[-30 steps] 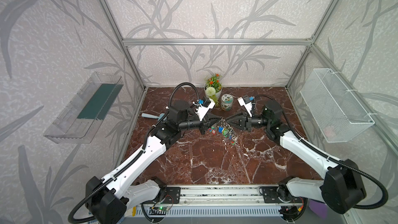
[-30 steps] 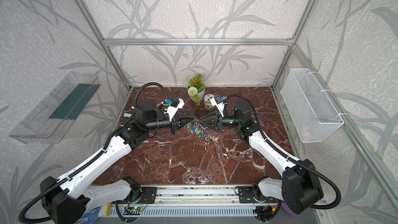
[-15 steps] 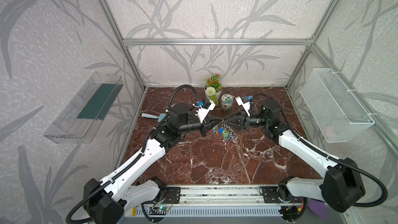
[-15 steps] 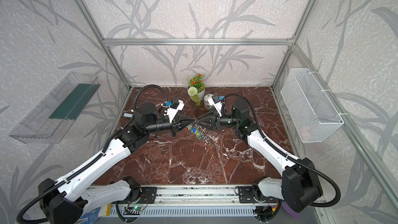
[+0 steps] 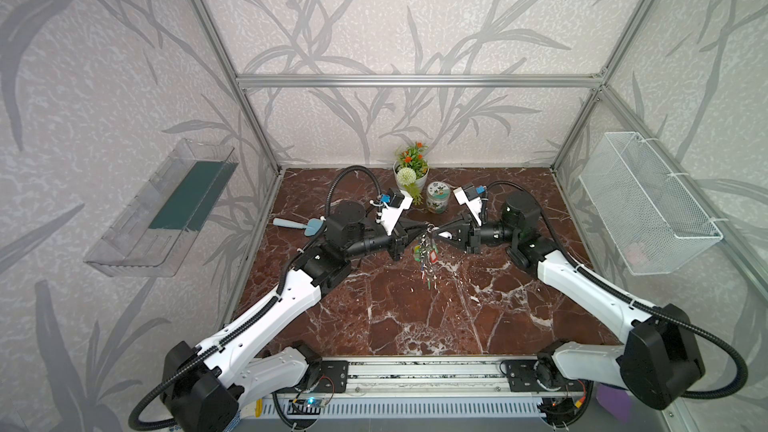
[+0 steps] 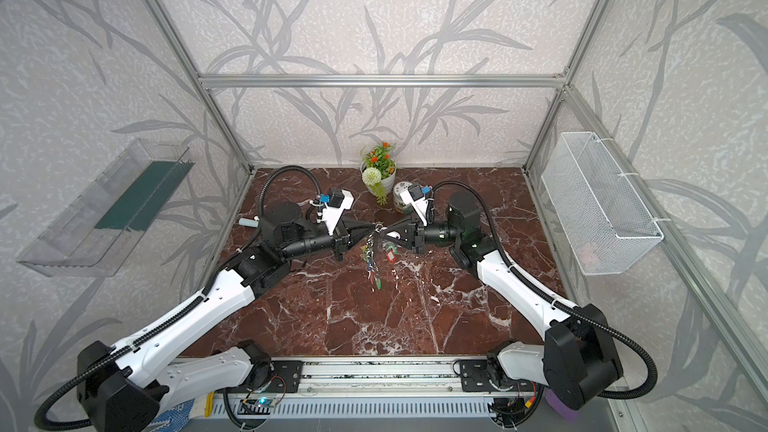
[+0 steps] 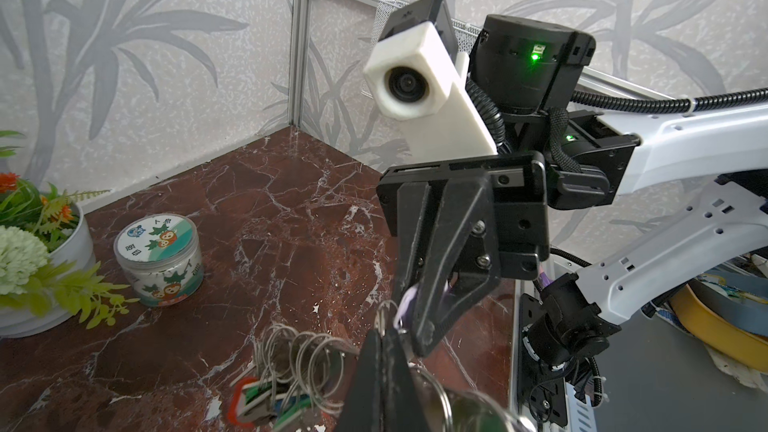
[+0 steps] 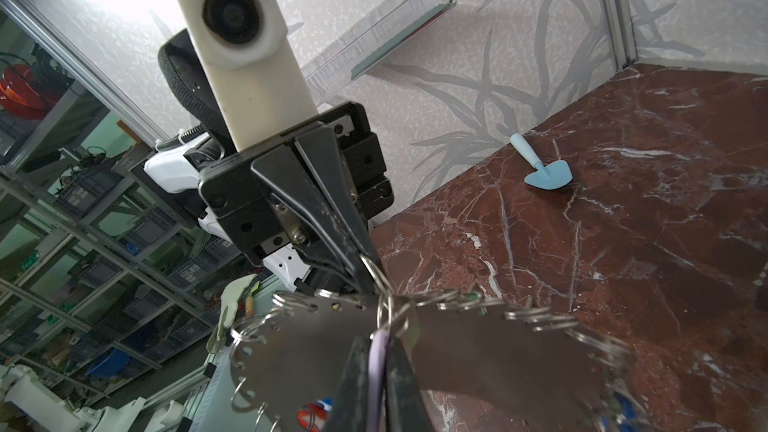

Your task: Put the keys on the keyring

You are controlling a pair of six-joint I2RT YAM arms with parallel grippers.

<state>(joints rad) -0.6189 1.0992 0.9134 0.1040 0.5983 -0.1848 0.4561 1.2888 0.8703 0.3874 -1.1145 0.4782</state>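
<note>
Both grippers meet tip to tip above the middle of the marble table (image 5: 415, 317). My right gripper (image 8: 380, 367) is shut on the pale lilac tag of the keys (image 8: 379, 351), and the same tag shows in the left wrist view (image 7: 409, 299). My left gripper (image 7: 384, 332) is shut on a small split ring at the top of the keyring (image 8: 307, 338). The keyring is a flat silvery plate edged with holes and many rings. Its bundle of coloured tags (image 5: 424, 252) hangs below the two tips. In both top views the left gripper (image 5: 424, 226) and right gripper (image 5: 435, 231) nearly touch. The key's metal blade is hidden.
A potted plant (image 5: 411, 172) and a round lidded jar (image 5: 437, 197) stand just behind the grippers. A small blue shovel (image 5: 297, 225) lies at the table's left edge. A wire basket (image 5: 648, 205) hangs on the right wall and a clear shelf (image 5: 166, 209) on the left wall.
The right gripper's jaws have closed on the lilac tag. Both gripper tips have stayed almost in place, and the hanging keyring has swung to the left.
</note>
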